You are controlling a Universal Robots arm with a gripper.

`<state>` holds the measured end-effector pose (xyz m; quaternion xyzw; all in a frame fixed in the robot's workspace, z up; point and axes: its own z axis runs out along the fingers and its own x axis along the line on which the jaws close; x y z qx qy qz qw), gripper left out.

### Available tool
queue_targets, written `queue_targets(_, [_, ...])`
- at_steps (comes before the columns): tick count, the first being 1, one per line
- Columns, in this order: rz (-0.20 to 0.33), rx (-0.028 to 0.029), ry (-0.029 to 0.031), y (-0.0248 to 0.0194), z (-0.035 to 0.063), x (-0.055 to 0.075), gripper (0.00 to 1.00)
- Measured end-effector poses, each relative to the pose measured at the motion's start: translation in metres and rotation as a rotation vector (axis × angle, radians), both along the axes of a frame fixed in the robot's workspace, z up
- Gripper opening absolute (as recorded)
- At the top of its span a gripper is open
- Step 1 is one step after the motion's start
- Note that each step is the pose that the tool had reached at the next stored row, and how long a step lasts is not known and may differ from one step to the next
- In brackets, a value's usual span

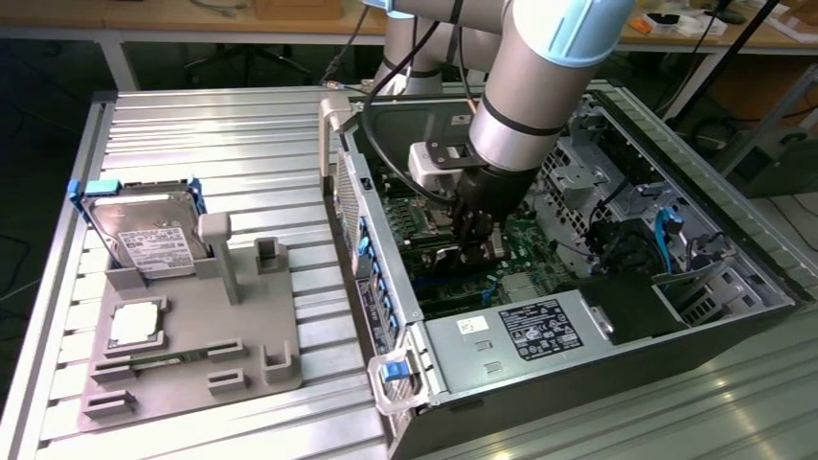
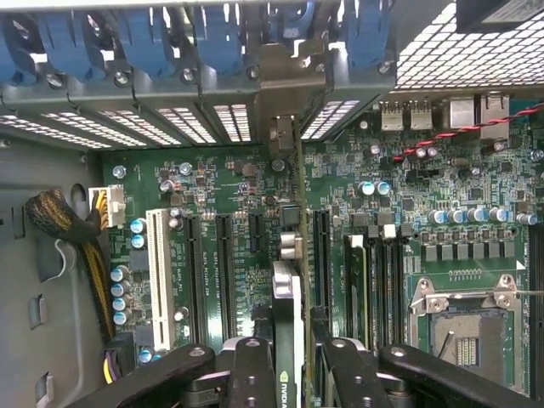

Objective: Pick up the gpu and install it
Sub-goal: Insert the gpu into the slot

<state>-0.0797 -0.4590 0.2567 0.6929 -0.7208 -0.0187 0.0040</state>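
The grey robot arm w/ black gripper [image 1: 476, 251] reaches down into the open black PC case [image 1: 715, 331], centre-right of the exterior frame, just above the green motherboard [image 1: 531, 240]. In the wrist view the gripper [image 2: 289, 361] sits at bottom centre, jaws pinching the gpu [image 2: 287, 297], a thin dark expansion card seen edge-on w/ a green logo on its top edge. The card stands upright over the motherboard [image 2: 221, 170], running from the jaws toward the pale metal bracket [image 2: 282, 93] at the case's rear wall, top centre. It lies between black expansion slots; whether it's fully seated can't be told.

Blue slot latches [image 2: 136, 34] line the top of the wrist frame; a white slot [image 2: 158, 276] is lower left, the silver CPU socket [image 2: 463, 314] lower right.

Left side of the exterior frame: a grey parts holder [image 1: 192, 331] on the ribbed metal worktop [image 1: 205, 125], carrying a silver hard drive w/ white label [image 1: 147, 240] in a blue-tabbed frame, upper left of the holder.
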Motion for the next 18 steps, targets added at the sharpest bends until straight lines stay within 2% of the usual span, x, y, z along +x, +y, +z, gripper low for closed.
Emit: queue_targets(18, [0.004, -0.0008, 0.0003, -0.0001, -0.0038, 0.0000, 0.27])
